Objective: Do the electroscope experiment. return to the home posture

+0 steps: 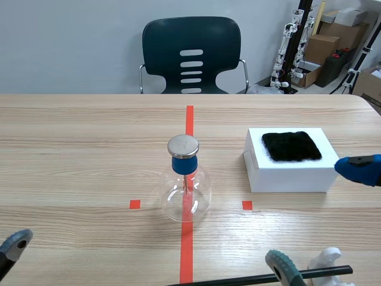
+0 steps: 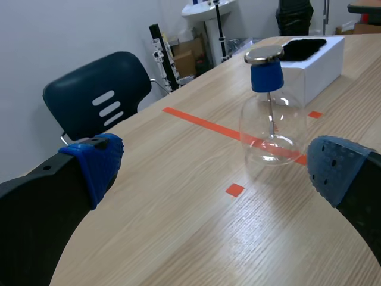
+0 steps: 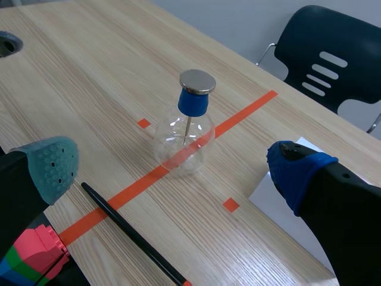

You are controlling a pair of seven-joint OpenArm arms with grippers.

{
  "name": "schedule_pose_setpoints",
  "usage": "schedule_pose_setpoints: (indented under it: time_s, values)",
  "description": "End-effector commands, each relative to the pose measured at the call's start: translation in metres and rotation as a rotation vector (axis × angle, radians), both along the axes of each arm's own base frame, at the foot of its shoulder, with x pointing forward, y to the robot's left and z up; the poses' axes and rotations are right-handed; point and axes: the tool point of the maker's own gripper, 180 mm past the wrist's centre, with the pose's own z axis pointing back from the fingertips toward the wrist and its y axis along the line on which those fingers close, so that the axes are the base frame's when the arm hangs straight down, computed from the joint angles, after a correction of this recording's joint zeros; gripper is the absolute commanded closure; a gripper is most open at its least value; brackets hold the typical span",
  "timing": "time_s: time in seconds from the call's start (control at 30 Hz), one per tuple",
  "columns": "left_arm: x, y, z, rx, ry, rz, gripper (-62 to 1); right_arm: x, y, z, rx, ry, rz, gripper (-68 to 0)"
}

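Observation:
The electroscope [image 1: 186, 186], a clear glass flask with a blue stopper and a round metal cap, stands on the orange tape line at the table's middle. A white box [image 1: 290, 173] to its right carries a black fur cloth [image 1: 292, 146]. A thin black rod [image 1: 262, 277] lies along the near edge. My left gripper [image 2: 215, 170] is open and holds nothing, low at the near left, with the flask [image 2: 272, 128] ahead of it. My right gripper [image 3: 174, 168] is open too, raised at the near right, above the rod [image 3: 134, 232] and short of the flask [image 3: 186, 143].
A dark chair [image 1: 191, 55] stands behind the far edge of the table. Cardboard boxes and equipment [image 1: 321, 47] fill the back right corner. A small white object [image 1: 324, 260] sits by the rod at the near right. A red and green block [image 3: 33, 256] lies under the right gripper.

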Motion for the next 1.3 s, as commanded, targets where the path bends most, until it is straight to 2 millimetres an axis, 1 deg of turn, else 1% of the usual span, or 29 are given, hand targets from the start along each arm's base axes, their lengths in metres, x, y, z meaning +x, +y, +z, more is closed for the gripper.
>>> schedule_pose_setpoints:
  time_s: [0.0,0.07,0.2,0.3,0.43,0.53,0.83,1.07,1.27]
  values:
    - [0.002,-0.002,0.013,-0.016,-0.036,-0.005,-62.3,0.002,0.000,0.011,0.037,-0.035,-0.006,-67.9]
    - [0.001,-0.005,0.022,-0.017,-0.052,-0.017,-62.3,0.001,0.001,0.016,0.055,-0.053,-0.003,-67.9]
    - [0.004,-0.009,0.032,-0.008,-0.040,-0.026,-62.3,0.002,0.001,0.023,0.085,-0.081,-0.003,-67.9]
    - [0.002,-0.014,0.040,-0.018,-0.040,-0.048,-62.3,0.003,0.000,0.023,0.082,-0.084,-0.013,-67.9]
    - [0.000,-0.019,0.051,-0.029,-0.052,-0.071,-62.3,0.011,-0.010,0.019,0.042,-0.092,-0.076,-67.9]
    - [0.002,-0.023,0.054,-0.015,-0.038,-0.078,-62.3,0.015,-0.015,0.017,0.011,-0.102,-0.107,-67.9]
    - [0.003,-0.031,0.067,0.027,-0.011,-0.109,-62.3,0.016,-0.015,0.025,0.047,-0.111,-0.070,-67.9]
    - [-0.003,-0.036,0.078,0.019,-0.016,-0.130,-62.3,0.017,-0.015,0.020,0.026,-0.089,-0.071,-67.9]
    - [-0.008,-0.048,0.087,0.002,-0.021,-0.171,-62.3,0.017,-0.016,0.016,0.012,-0.073,-0.074,-67.9]
